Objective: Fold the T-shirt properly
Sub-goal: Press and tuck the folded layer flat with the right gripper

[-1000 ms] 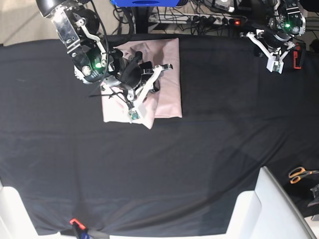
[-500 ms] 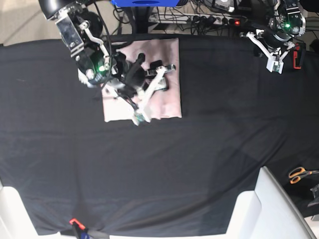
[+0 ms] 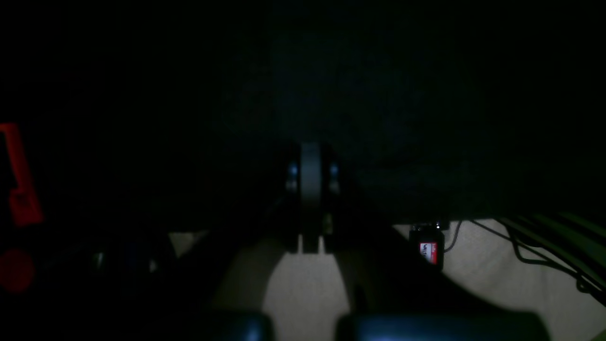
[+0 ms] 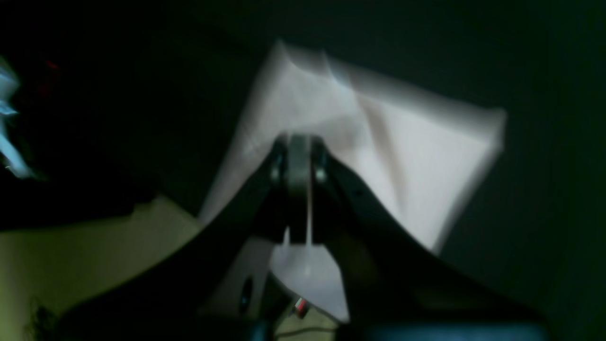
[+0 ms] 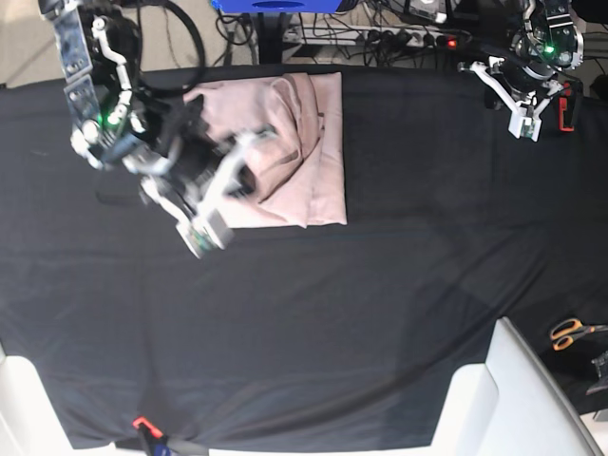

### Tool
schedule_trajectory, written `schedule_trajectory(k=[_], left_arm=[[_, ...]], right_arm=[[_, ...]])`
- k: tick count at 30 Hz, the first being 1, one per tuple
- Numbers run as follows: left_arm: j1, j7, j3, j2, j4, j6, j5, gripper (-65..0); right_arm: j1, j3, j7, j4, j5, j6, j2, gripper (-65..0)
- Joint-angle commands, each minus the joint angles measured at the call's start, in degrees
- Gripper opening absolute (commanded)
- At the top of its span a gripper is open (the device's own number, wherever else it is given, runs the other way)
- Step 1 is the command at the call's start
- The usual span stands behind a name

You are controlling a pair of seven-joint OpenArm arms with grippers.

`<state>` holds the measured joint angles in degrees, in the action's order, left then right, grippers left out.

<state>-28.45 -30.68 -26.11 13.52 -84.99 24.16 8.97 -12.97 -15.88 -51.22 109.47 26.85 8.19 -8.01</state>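
The right claw [image 4: 299, 189] has its jaws pressed together with nothing between them — in the right wrist view the two fingers meet in a single pale strip over the blurred pink cloth beyond. In the base view this claw [image 5: 249, 150] sits at the left side of the T-shirt [image 5: 302, 152], its arm reaching in from the upper left corner.

The T-shirt lies near the far edge of the surface [image 5: 380, 313], left of the middle, folded into a rough rectangle. Its right and lower edges run straight; the left part is rumpled, with soft ridges running across the upper half. From the right wrist camera the shirt [image 4: 416, 166] shows as a pale slanted panel with a crease down it, smeared by motion.

The left claw [image 3: 310, 189] is also closed and empty — its fingers meet in one narrow upright bar in the dark left wrist view. In the base view it [image 5: 522, 122] hangs at the far right corner of the black cloth, well apart from the shirt.

A pair of orange-handled scissors [image 5: 573, 332] lies at the right edge.
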Motion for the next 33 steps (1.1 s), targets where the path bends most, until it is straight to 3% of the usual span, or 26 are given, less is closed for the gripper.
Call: schedule_trajectory(k=[1,7,16,23,33], left_arm=[[-0.2,0.8,-0.5,0.8,-0.8,-0.1,0.1,-65.0],[-0.2,0.8,-0.1,0.7,-0.9,-0.1,0.1,-65.0],[-0.4,0.8,-0.6,0.8,-0.9,-0.1,0.1,-65.0],[-0.4,0.8,-0.6,0.8,-0.9,-0.1,0.1,-65.0],[-0.4,0.8,-0.7,0.9,-0.8,-0.1,0.1,-65.0]], right_arm=[[0.5,0.8,1.6,-0.5,1.1,0.4,0.2,-62.3],[2.6,0.5,5.6,-10.9,1.1,0.6,0.3,-64.4],[9.1,0.3,6.4,-24.2,1.1,0.8,3.9,-64.4],[13.2,-7.7,6.3,-24.9,1.0,0.5,6.1,-64.4],[18.9,-13.4,6.3,-32.9,1.0,0.4,10.8,-64.4]])
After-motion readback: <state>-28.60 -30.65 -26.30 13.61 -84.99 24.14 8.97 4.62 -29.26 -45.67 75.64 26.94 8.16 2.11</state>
